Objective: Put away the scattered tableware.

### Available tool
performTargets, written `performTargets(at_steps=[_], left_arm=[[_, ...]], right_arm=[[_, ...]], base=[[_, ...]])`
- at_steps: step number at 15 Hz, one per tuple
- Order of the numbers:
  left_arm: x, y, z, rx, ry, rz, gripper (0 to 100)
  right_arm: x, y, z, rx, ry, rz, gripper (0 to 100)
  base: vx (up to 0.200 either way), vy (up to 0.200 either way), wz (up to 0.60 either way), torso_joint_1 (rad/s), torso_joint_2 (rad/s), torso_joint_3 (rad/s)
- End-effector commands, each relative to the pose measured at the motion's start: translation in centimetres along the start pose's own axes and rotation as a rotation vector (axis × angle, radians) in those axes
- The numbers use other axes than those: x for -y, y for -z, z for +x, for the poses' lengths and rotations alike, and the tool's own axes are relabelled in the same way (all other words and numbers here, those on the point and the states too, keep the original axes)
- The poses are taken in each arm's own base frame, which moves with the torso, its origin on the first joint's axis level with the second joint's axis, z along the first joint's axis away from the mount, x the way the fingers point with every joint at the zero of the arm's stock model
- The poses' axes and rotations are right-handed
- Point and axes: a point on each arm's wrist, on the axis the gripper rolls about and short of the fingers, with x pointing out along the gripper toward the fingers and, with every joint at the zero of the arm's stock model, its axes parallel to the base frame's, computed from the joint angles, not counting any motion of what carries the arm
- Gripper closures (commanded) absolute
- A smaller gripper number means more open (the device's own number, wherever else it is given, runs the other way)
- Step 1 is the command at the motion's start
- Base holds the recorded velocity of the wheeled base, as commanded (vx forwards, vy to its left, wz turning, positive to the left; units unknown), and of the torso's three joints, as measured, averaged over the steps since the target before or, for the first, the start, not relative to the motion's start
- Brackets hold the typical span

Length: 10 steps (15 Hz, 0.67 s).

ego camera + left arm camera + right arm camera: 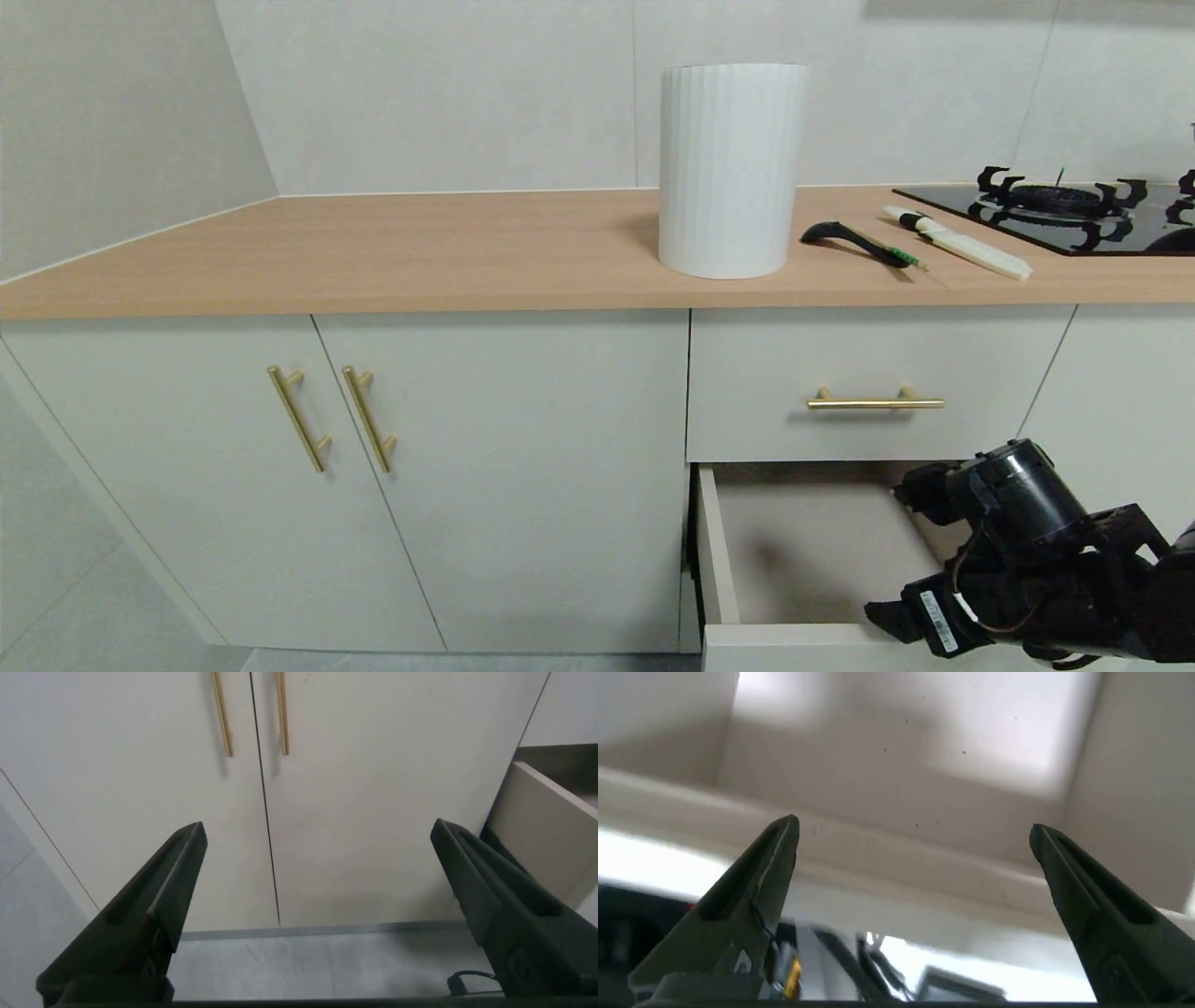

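Note:
On the wooden countertop (pixel 420 252) lie a black spoon (pixel 851 242), a thin green-tipped stick (pixel 904 256) and a cream-bladed knife (pixel 962 245), just right of a tall white ribbed container (pixel 729 170). Below them the lower drawer (pixel 714 551) stands pulled out and bare inside. My right arm (pixel 1027 569) hangs over the drawer's front right corner. My right gripper (pixel 912 831) is open with nothing between its fingers, above the drawer floor (pixel 906 756). Low in front of the cabinet doors (pixel 374 812), my left gripper (pixel 318 833) is open and holds nothing.
A black gas hob (pixel 1060 210) takes the counter's far right. The upper drawer is shut, with a gold handle (pixel 876 403). Two doors with gold handles (pixel 299 417) are to the left. The open drawer's side (pixel 542 812) juts out beside the left gripper. Tiled walls stand behind and to the left.

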Motion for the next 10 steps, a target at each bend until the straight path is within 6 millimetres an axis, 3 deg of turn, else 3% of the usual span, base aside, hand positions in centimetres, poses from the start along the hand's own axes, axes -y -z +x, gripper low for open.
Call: performTargets(at_steps=[1,10], left_arm=[[0.0,0.0,0.0,0.0,0.001,0.0,0],[0.0,0.0,0.0,0.0,0.001,0.0,0]], right_arm=[[-0.3,0.3,-1.3,-0.013,-0.016,-0.046,0],[-0.3,2.3,-4.6,-0.189,-0.096,-0.246,0]], base=[[0.0,0.0,0.0,0.0,0.0,0.0],[0.0,0.0,0.0,0.0,0.0,0.0]])
